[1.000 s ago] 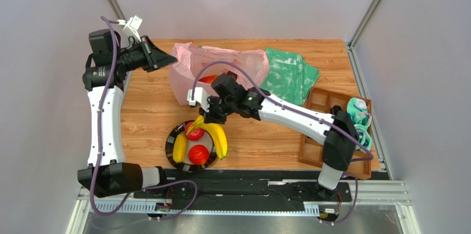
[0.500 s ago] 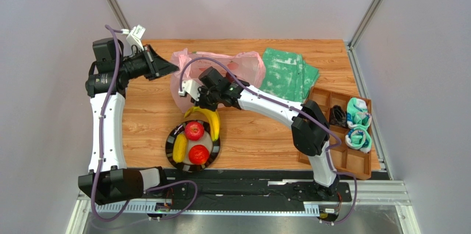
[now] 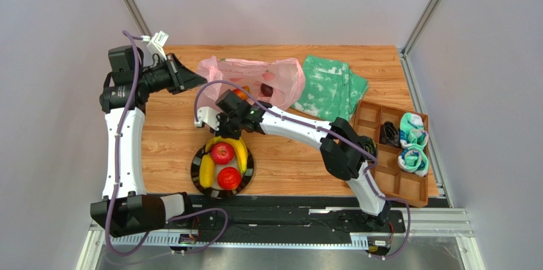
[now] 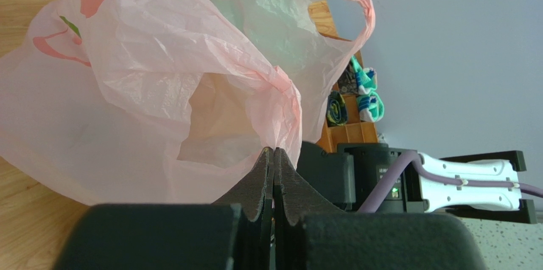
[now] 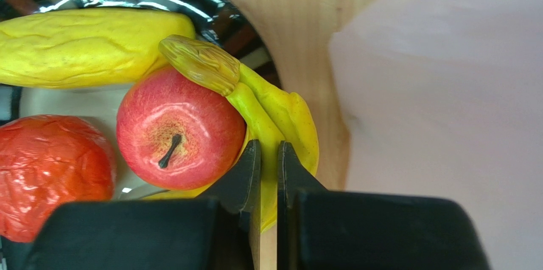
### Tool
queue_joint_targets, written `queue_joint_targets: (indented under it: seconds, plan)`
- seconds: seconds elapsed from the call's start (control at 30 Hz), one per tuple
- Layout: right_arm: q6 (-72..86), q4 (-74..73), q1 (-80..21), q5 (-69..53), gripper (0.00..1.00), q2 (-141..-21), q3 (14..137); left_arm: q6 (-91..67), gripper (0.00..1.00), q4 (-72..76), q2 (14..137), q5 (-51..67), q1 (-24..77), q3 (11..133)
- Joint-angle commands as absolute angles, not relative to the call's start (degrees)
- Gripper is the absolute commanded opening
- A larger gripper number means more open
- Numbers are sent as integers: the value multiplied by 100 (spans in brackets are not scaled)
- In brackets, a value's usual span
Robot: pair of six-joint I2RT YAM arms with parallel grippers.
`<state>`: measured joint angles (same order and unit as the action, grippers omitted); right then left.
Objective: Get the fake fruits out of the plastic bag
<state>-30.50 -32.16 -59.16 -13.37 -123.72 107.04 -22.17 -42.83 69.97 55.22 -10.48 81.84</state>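
The pink plastic bag [image 3: 280, 79] lies at the back of the table, with an orange fruit [image 3: 241, 93] and a dark plum [image 3: 266, 90] showing inside. My left gripper [image 3: 196, 79] is shut on the bag's left rim and holds it up; the left wrist view shows the film [image 4: 159, 60] pinched at the fingertips [image 4: 274, 150]. My right gripper [image 3: 229, 134] is shut on a bunch of yellow bananas [image 5: 280, 114] at the far edge of the black plate [image 3: 195, 167]. The bananas lean against a red apple [image 5: 178, 133]. A yellow fruit [image 5: 83, 47] and an orange-red fruit [image 5: 51, 168] also lie on the plate.
A folded green-and-white cloth [image 3: 331, 85] lies right of the bag. A brown wooden compartment tray [image 3: 357, 177] with rolled socks [image 3: 411, 136] and a dark item sits at the right edge. The right arm stretches across the table's middle.
My right gripper has carried the bananas left, from the plate's right side to its far edge beside the apple. The bag's mouth has sunk a little; the left gripper keeps its hold.
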Motion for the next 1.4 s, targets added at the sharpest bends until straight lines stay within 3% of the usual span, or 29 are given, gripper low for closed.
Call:
queue_joint_targets:
  seconds: [0.0, 0.2, 0.3, 0.33, 0.53, 0.83, 0.97, 1.03, 1.17, 1.37]
  plan:
    - [-3270, -3366, -6055, -1450, 0, -12498, 10986, -2206, 0, -4201, 6987, 5608, -1028, 8288]
    - [-3208, -3393, -6170, -1380, 0, -12542, 10934, -2180, 0, -4210, 7014, 5572, -1020, 8271]
    - [-3085, -3297, -6188, -1082, 19, -12525, 10899, -2162, 0, -4210, 7031, 5555, -1028, 8271]
    - [-2981, -3270, -6188, -881, 35, -12498, 10890, -2153, 0, -4219, 7057, 5555, -1020, 8271]
    - [-2707, -3304, -6117, -1061, 63, -11823, 11039, -1995, 0, -4324, 7119, 5441, -1028, 8306]
    - [-2278, -3596, -5513, -2767, 62, -9766, 10723, -1688, 0, -4684, 6759, 5054, -1020, 7955]
    - [-2029, -2368, -4940, -1954, 66, -9054, 10319, -1600, 0, -4746, 6540, 4949, -1020, 7543]
    - [-2722, -2119, -4730, -1470, 73, -9044, 10144, -1582, 0, -4729, 6382, 4835, -1020, 7384]
    - [-3752, -2268, -4588, -705, 76, -9587, 10195, -1547, 0, -4623, 6302, 4781, -1037, 7137]
    - [-3850, -2881, -4482, -229, 78, -10466, 10554, -1424, 0, -4711, 6293, 4702, -1046, 7189]
